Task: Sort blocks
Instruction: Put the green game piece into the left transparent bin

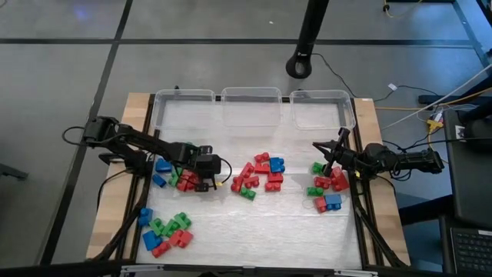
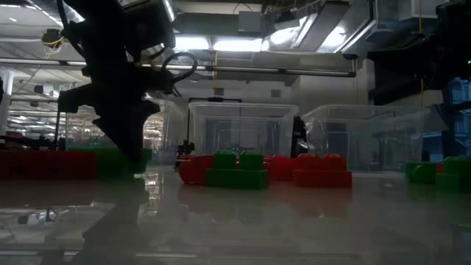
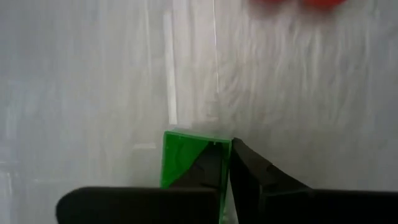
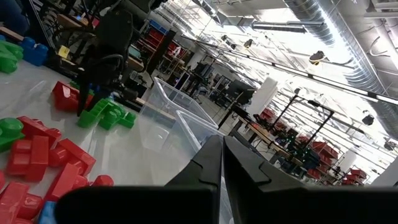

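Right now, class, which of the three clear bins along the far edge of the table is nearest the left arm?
The leftmost bin. It sits at the far left corner, on the left arm's side; the middle bin and the right bin lie farther along the row.

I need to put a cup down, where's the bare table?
Free: the strip between the clear bins and the blocks, and the near edge right of the left corner pile. Crowded: the middle row, around the left gripper and right gripper.
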Action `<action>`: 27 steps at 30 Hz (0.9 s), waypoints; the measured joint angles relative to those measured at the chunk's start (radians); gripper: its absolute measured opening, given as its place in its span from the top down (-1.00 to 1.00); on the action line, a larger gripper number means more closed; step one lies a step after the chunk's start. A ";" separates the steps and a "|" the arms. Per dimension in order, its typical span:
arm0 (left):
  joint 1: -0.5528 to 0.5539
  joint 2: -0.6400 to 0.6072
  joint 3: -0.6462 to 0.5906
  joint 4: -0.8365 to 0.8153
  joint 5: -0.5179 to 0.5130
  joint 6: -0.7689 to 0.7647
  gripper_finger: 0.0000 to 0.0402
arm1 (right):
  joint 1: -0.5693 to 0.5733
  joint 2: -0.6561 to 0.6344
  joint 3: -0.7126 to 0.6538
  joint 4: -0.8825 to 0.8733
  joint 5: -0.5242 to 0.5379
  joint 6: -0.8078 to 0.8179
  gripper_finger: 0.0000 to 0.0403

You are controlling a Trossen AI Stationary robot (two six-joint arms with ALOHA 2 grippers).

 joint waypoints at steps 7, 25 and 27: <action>0.002 -0.086 0.097 -0.087 -0.001 0.012 0.97 | 0.000 0.000 0.000 -0.005 0.000 0.000 0.91; 0.170 -0.533 0.152 0.075 -0.421 0.266 0.97 | 0.000 0.000 0.000 -0.026 0.029 0.005 0.91; 0.230 -0.541 0.151 0.076 -0.434 0.287 0.96 | 0.000 0.000 0.000 -0.026 0.029 0.005 0.91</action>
